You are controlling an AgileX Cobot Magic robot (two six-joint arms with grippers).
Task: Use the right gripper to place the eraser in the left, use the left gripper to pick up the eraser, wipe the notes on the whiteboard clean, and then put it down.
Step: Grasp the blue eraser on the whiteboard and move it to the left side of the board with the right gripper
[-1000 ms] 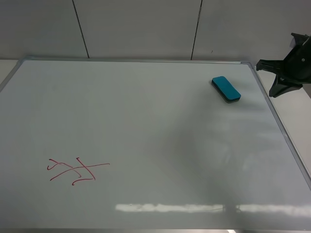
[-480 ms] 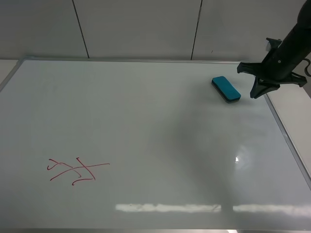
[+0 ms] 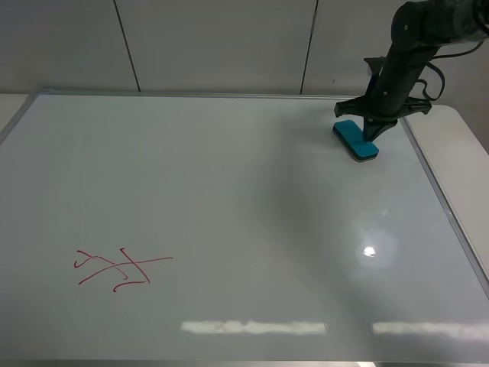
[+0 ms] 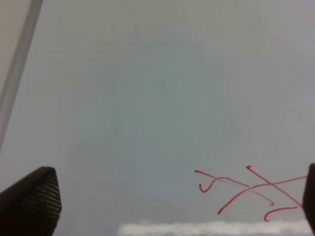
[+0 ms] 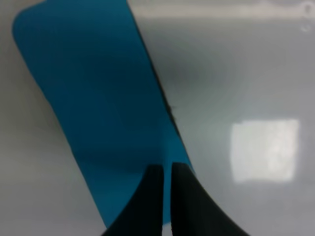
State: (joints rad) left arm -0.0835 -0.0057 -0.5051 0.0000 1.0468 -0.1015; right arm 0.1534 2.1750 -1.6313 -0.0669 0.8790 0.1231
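On the high camera, the whiteboard [image 3: 229, 183] is seen filling nearly the whole picture. The eraser [image 3: 356, 141] is found lying flat on its far right corner, close to the frame [image 3: 428, 176]. The right gripper [image 3: 370, 131] is pointed down over the eraser from the grey-and-black arm [image 3: 405, 53]. Whether contact is made cannot be told from here. The notes [image 3: 122, 269] are spotted in red near the left corner closest to the camera, well apart from the eraser.

Over to the left wrist camera: the left gripper [image 4: 172, 204] is shown spread wide. One ribbed finger [image 4: 32, 199] is seen at one edge of the picture and only a sliver of the other at the opposite edge. Nothing is held between them. The notes [image 4: 251, 191] are seen on the whiteboard [image 4: 147, 73] beneath.

On the right wrist camera, the right gripper [image 5: 166, 196] is shown with its fingers pressed together, leaving only a thin slit. Nothing is clamped. Its tips are set over one end of the eraser [image 5: 93, 98], which is laid diagonally on the whiteboard [image 5: 246, 73]. Whether they touch cannot be settled.
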